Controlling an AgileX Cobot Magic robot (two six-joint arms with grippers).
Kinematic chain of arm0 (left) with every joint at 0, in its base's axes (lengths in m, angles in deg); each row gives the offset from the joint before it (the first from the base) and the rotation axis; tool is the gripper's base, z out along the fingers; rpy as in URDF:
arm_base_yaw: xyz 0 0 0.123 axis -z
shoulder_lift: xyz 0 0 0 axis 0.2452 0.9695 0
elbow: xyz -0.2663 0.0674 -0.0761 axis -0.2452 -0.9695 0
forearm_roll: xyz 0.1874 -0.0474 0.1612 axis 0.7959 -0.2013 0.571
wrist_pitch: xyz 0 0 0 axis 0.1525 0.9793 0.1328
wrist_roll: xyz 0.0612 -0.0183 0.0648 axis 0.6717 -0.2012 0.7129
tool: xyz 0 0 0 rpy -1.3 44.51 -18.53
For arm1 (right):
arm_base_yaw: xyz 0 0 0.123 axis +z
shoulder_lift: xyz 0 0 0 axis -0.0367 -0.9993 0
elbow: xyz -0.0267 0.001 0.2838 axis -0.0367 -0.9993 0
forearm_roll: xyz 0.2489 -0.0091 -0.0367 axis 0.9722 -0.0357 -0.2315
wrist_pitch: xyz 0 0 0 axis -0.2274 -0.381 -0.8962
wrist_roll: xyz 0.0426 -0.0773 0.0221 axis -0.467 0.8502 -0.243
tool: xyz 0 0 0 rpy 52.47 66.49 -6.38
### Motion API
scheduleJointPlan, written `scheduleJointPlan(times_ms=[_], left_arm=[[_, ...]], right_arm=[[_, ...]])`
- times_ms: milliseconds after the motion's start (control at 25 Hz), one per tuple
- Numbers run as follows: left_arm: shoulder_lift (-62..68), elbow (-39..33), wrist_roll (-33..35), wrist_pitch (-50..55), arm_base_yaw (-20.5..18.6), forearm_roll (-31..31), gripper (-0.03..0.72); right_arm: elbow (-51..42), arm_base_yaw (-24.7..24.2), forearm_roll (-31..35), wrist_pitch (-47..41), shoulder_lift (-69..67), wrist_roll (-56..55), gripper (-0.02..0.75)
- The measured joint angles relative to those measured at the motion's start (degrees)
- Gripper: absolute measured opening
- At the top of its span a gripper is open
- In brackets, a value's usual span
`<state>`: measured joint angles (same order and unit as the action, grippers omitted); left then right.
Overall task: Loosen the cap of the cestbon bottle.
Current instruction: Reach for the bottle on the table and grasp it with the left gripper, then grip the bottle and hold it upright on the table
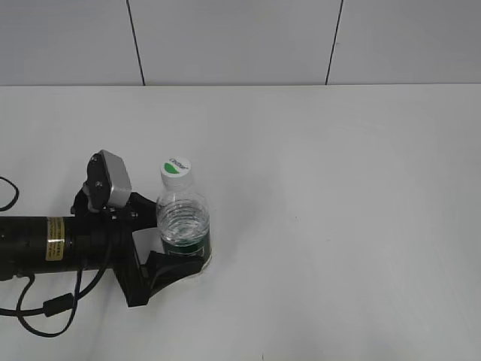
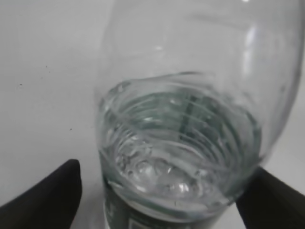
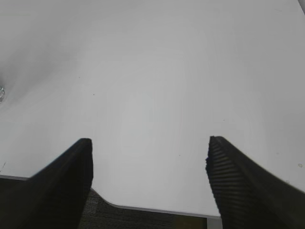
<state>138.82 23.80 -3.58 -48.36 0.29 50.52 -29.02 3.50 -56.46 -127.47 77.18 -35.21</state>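
The cestbon bottle fills the left wrist view, standing upright on the white table at about 8 o'clock from the table's centre. The left end effector straddles its lower body, fingers on either side; whether they press the plastic I cannot tell. The cap sits on top, untouched. The right end effector is spread wide over bare table, well away from the bottle. My worry: if the left hold is loose, twisting the cap would spin or topple the bottle; squeezed too hard, the thin wall may buckle.
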Motion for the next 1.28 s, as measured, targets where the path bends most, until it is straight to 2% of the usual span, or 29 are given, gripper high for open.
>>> scheduleJointPlan(times_ms=[200, 360, 880, 1280], left_arm=[[0.0, 0.0, 0.0, 0.0, 0.0, -0.1, 0.531], [0.0, 0.0, 0.0, -0.2, 0.0, 0.2, 0.412], [0.2, 1.5, 0.2, -0.9, 0.0, 0.2, 0.412], [0.5, 10.6, 0.4, -1.0, 0.5, 4.3, 0.412]], right_arm=[[0.0, 0.0, 0.0, 0.0, 0.0, 0.0, 0.568], [0.0, 0.0, 0.0, 0.0, 0.0, 0.0, 0.568], [0.0, 0.0, 0.1, 0.0, 0.0, 0.0, 0.568], [0.0, 0.0, 0.1, 0.0, 0.0, 0.0, 0.568]])
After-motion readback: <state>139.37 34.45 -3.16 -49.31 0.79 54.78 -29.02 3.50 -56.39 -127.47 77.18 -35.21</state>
